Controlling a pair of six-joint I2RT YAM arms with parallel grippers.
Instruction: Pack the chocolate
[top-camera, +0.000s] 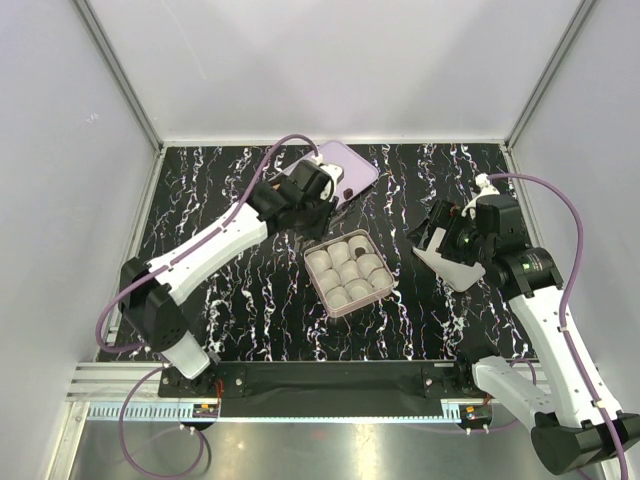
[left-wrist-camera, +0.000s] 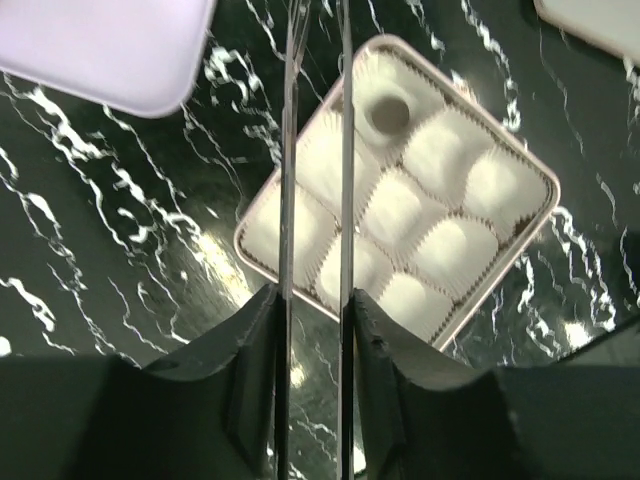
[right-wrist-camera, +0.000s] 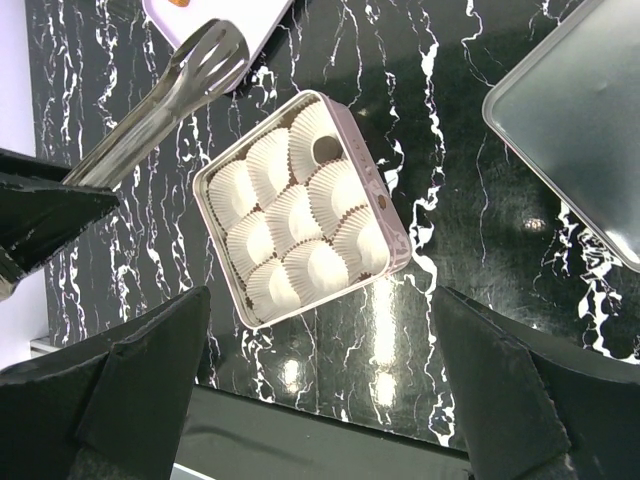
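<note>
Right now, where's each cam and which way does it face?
Top external: above, behind the bases, looking down at the table; left arm, right arm show.
Left wrist: on left arm, looks down past left fingers and tongs at the box.
Right wrist: on right arm, looks down between open right fingers at the box.
Shared: all show the box.

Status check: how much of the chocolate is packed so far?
One dark chocolate sits in the box. The left gripper holds tongs at the purple tray, tips apparently empty. Eight paper cups look unfilled; the lid lies aside.
</note>
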